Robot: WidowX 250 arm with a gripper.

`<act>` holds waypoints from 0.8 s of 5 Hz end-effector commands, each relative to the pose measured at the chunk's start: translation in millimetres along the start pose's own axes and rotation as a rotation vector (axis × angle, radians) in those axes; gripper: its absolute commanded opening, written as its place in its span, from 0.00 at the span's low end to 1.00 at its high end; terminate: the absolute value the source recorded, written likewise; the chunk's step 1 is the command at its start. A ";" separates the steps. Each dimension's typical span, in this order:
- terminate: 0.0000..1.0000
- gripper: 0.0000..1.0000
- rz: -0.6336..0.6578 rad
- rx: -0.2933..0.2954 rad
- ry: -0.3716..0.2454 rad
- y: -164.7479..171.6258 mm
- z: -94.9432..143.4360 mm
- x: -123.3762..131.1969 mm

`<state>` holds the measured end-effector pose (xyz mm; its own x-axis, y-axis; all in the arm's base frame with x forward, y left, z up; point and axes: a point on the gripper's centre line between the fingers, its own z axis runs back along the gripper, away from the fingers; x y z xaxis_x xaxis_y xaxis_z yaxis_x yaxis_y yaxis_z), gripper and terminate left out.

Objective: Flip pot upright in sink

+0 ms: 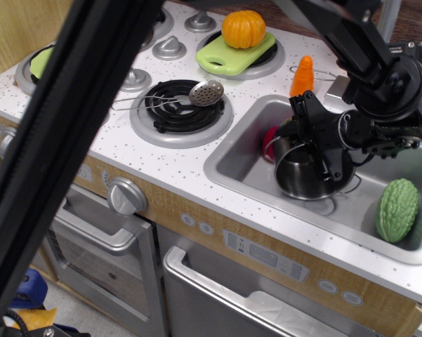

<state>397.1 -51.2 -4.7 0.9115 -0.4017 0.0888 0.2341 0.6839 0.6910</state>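
One pot (303, 180) on its side in sink (232, 163), rim clamped by pincer (314, 146) from above.

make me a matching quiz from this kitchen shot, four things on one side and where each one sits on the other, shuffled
Things:
1. small shiny stainless-steel pot
2. bumpy green bitter gourd
3. round orange pumpkin
4. perforated metal spoon

Places:
A. on the light green cutting board
B. in the grey sink, between the fingers of the black gripper
C. lying across the black coil burner
D. at the right end of the sink, clear of the gripper

Pairs: 1-B, 2-D, 3-A, 4-C
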 end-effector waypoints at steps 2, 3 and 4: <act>0.00 0.00 0.177 -0.140 -0.011 6.3 30.5 22.1; 0.00 0.00 0.164 -0.206 0.138 5.9 40.1 25.8; 0.00 0.00 0.102 -0.270 0.274 7.2 45.7 16.7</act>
<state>384.1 -74.5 8.5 0.9691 -0.1622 -0.1860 0.2306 0.8641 0.4474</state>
